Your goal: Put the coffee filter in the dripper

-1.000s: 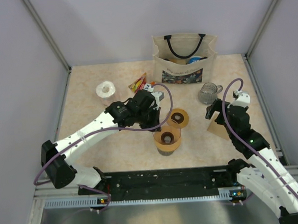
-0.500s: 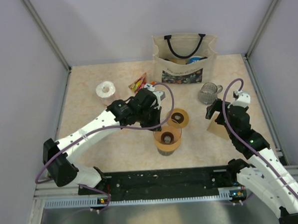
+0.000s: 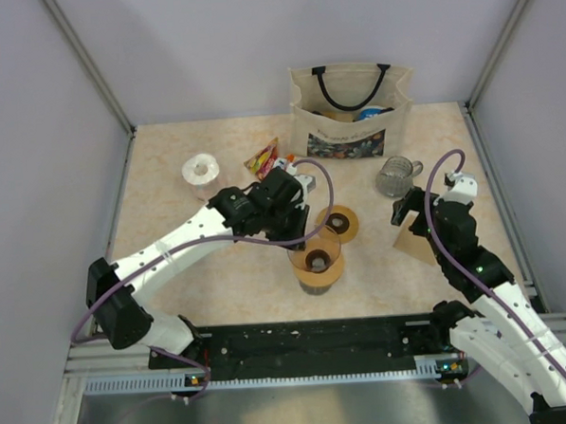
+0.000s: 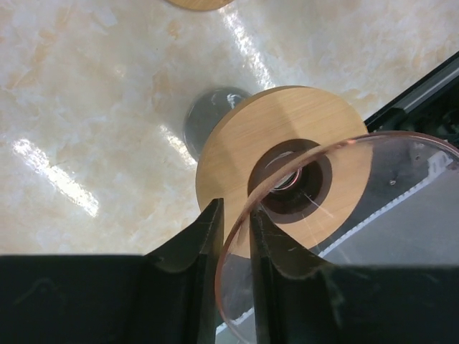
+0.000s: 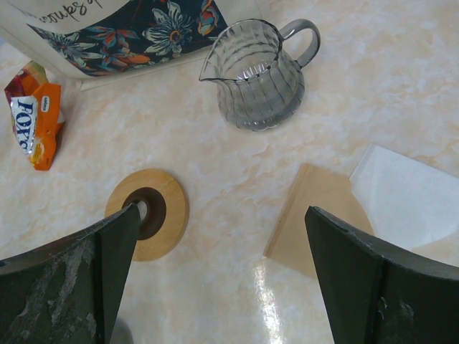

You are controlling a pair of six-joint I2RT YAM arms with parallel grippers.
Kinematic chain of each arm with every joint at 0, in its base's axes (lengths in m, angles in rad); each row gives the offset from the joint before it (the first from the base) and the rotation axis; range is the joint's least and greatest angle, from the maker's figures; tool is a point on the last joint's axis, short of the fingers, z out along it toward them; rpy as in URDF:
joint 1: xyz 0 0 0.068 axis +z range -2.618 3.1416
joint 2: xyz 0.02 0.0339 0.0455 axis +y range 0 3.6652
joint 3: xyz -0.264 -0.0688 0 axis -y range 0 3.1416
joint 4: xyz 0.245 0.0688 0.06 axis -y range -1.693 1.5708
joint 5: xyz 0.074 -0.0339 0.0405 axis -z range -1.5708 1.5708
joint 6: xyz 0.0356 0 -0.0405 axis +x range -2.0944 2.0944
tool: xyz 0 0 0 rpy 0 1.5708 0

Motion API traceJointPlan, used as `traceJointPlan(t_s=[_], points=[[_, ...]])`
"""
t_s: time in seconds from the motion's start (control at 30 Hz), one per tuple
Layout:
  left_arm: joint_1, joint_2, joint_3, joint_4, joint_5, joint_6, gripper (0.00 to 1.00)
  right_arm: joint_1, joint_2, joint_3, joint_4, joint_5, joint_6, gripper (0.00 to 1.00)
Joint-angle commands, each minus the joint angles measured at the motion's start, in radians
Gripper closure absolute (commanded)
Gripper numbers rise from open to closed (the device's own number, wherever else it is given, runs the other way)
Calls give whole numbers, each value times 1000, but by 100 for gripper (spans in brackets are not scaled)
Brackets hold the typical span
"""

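Filter (image 5: 315,215): brown paper, lying flat on the tabletop (image 3: 431,138) on the right side, near the right pincer (image 5: 222,215) and well apart from the dripper (image 3: 316,260). A white sheet (image 5: 409,193) touches the filter's right edge, and a glass pitcher (image 5: 254,75) stands beyond it, in front of the bag (image 3: 349,109).

Right pincer: fingers spread wide, holding nothing, above the tabletop.

Left pincer (image 4: 235,215): slightly open and opening around the dripper's glass rim, one finger inside and one outside. The dripper's wooden collar shows through the glass. Whether its base rests on the tabletop cannot be told from these views.

A separate wooden ring (image 3: 339,223) lies flat just beyond the dripper.
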Motion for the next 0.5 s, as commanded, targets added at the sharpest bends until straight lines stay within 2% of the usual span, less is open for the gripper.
traceJointPlan(t_s=[0.0, 0.27, 0.37, 0.47], points=[[-2, 57, -19, -180, -70, 57, 72, -5, -10, -6, 30, 26, -8, 2], [-3, 51, 10, -174, -53, 68, 56, -4, -10, -6, 30, 26, -6, 2], [-5, 56, 25, -171, -55, 71, 46, -4, -12, -6, 30, 26, -6, 2], [-3, 67, 42, -171, -52, 79, 43, -4, -13, -6, 30, 24, -8, 2]])
